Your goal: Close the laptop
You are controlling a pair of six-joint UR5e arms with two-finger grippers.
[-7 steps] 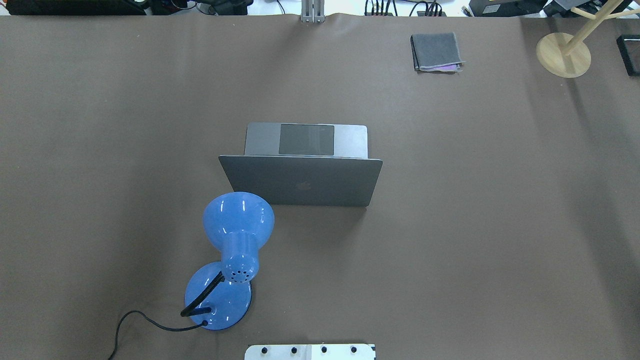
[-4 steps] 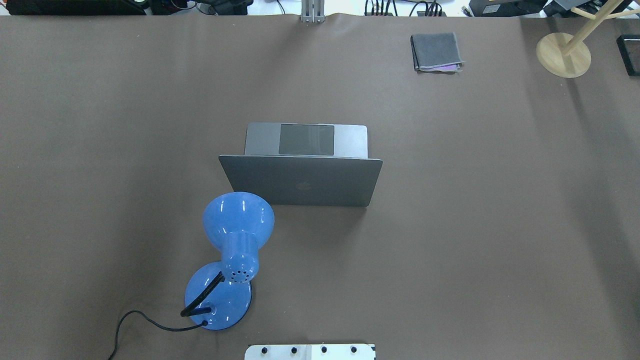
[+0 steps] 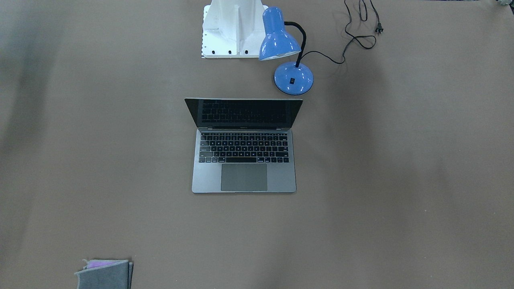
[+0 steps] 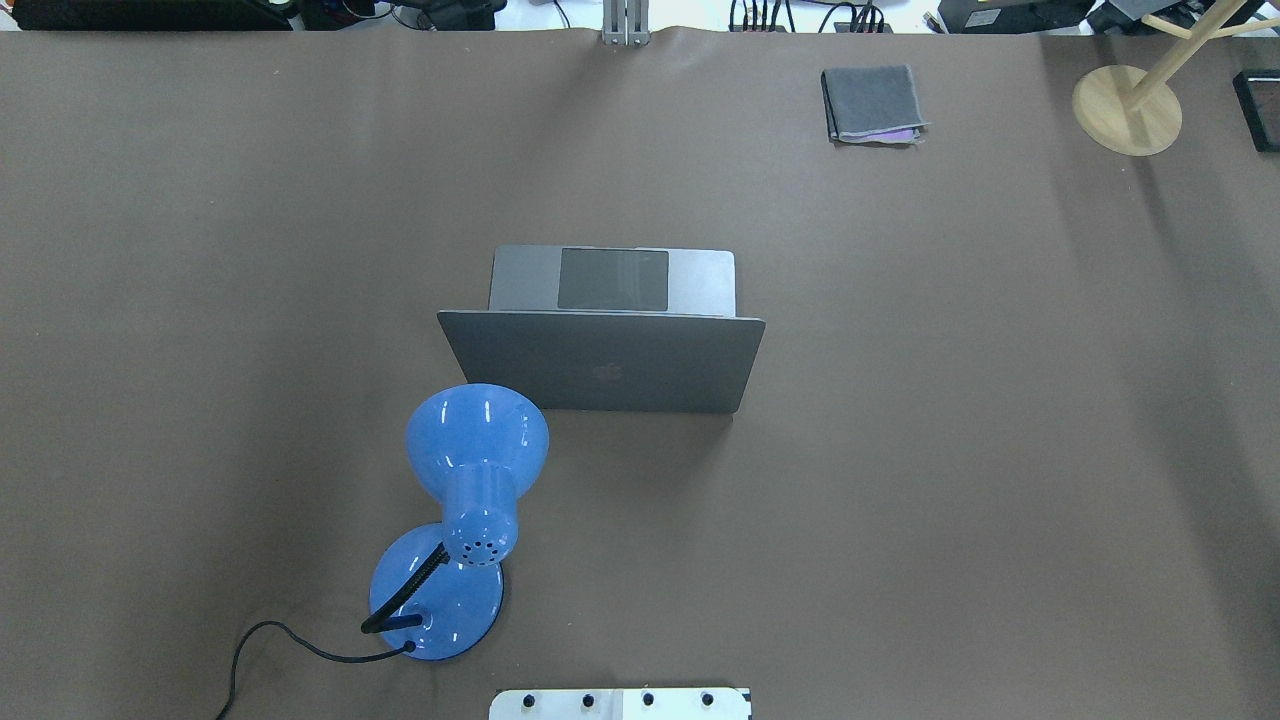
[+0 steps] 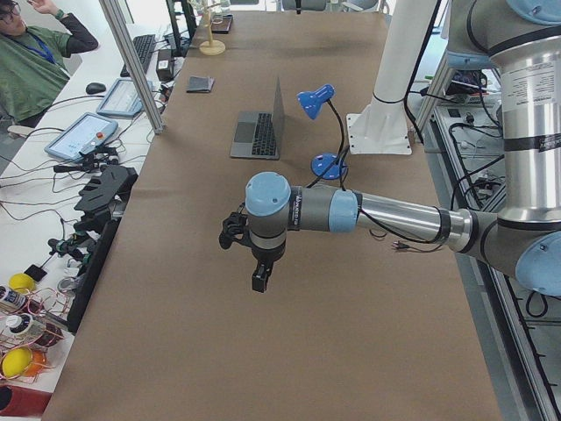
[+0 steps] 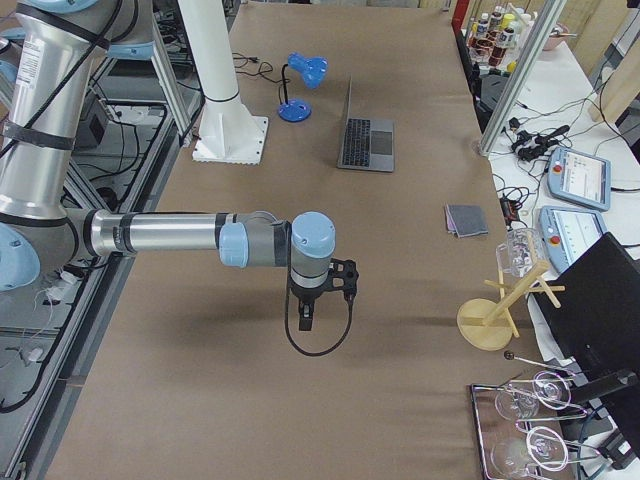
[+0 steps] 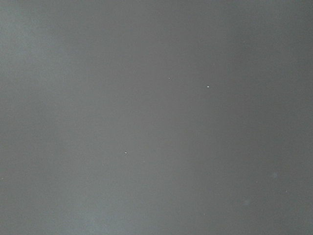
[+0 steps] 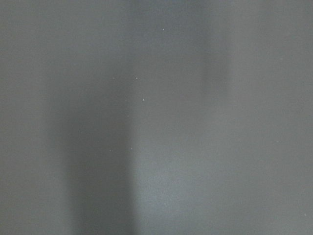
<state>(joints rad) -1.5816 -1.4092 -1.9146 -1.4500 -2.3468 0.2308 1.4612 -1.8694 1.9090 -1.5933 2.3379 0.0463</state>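
Note:
The space-grey laptop (image 4: 600, 365) stands open in the middle of the table, its lid back towards the robot. The front-facing view shows its black screen (image 3: 243, 113), black keys and trackpad (image 3: 243, 177). It also shows in the left view (image 5: 259, 132) and the right view (image 6: 367, 140). My left gripper (image 5: 260, 281) hangs over bare table far from the laptop, seen only in the left view. My right gripper (image 6: 304, 320) likewise, seen only in the right view. I cannot tell whether either is open or shut. Both wrist views show only bare table.
A blue desk lamp (image 4: 475, 440) stands close to the lid's left corner, its cord (image 3: 353, 38) trailing off to the left. A folded grey cloth (image 4: 872, 103) lies at the far right. A wooden stand (image 4: 1127, 110) is at the far right corner.

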